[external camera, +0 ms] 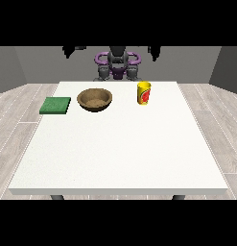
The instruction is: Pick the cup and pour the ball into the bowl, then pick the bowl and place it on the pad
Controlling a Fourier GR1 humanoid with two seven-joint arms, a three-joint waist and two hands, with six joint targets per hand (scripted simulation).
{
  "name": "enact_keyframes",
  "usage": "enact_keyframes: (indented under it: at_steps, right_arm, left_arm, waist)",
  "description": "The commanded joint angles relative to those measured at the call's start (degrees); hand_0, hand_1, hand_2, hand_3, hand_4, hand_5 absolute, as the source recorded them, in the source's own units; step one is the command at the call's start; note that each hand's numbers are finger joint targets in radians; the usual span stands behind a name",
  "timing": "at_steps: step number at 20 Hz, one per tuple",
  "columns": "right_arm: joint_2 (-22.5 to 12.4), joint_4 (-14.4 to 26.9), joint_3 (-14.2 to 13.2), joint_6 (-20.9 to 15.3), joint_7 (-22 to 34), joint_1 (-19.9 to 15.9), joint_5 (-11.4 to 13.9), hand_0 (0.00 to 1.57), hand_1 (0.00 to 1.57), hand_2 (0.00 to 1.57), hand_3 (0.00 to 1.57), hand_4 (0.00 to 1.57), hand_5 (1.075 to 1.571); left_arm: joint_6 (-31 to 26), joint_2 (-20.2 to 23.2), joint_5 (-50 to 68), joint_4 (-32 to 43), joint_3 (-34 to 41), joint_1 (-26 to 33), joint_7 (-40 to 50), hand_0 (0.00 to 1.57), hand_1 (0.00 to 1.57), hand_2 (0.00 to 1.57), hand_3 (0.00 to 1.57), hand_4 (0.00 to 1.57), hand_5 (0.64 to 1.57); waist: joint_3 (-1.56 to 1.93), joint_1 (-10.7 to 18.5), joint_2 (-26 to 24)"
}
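Note:
A yellow cup (144, 92) with a red label stands upright on the white table (120, 149), right of centre near the far edge. No ball shows; the cup's inside is hidden from here. A brown wooden bowl (94, 100) sits to the cup's left and looks empty. Further left, by the table's left edge, lies a flat green pad (55, 105). Both hands are raised high behind the table, well away from all three things. The hand at the view's left (73, 49) and the hand at the view's right (156, 51) are open, fingers hanging down, and hold nothing.
The robot's torso (117, 65) stands behind the table's far edge. A wide stretch of bare white tabletop lies between the objects and the near edge. Grey wooden floor surrounds the table.

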Motion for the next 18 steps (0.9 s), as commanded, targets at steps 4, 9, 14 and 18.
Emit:
enact_keyframes:
  at_steps: [4,9,14,18]
  right_arm:
    - [-2.3,4.2,-5.0,5.2,-9.8,0.9,-4.4,0.00,0.00,0.00,0.00,0.69,1.551]
    - [-5.0,7.8,-7.7,7.9,-11.2,-2.1,-6.6,0.00,0.00,0.00,0.00,0.68,1.555]
    - [-7.3,12.4,-9.4,10.6,-10.3,-2.7,-8.5,0.00,0.00,0.00,0.00,0.67,1.560]
    - [-7.2,16.2,-10.2,9.9,-12.0,-2.5,-7.4,0.00,0.00,0.00,0.00,0.67,1.562]
  left_arm:
    - [-3.6,2.6,0.8,11.4,5.5,2.0,-18.2,0.00,0.00,0.00,0.00,0.53,1.491]
    - [-5.1,2.9,-0.3,23.2,6.4,-0.6,-26.5,0.00,0.00,0.00,0.00,0.25,1.475]
    - [-6.7,3.2,-0.6,35.4,7.4,-4.7,-30.1,0.00,0.00,0.00,0.00,0.00,1.441]
    - [-6.1,2.9,-1.8,43.0,7.8,-6.4,-33.8,0.00,0.00,0.00,0.00,0.16,1.432]
  waist:
    - [0.00,-2.1,7.9]
    - [0.00,-2.9,9.8]
    - [0.00,-2.7,5.7]
    - [0.00,-2.2,4.1]
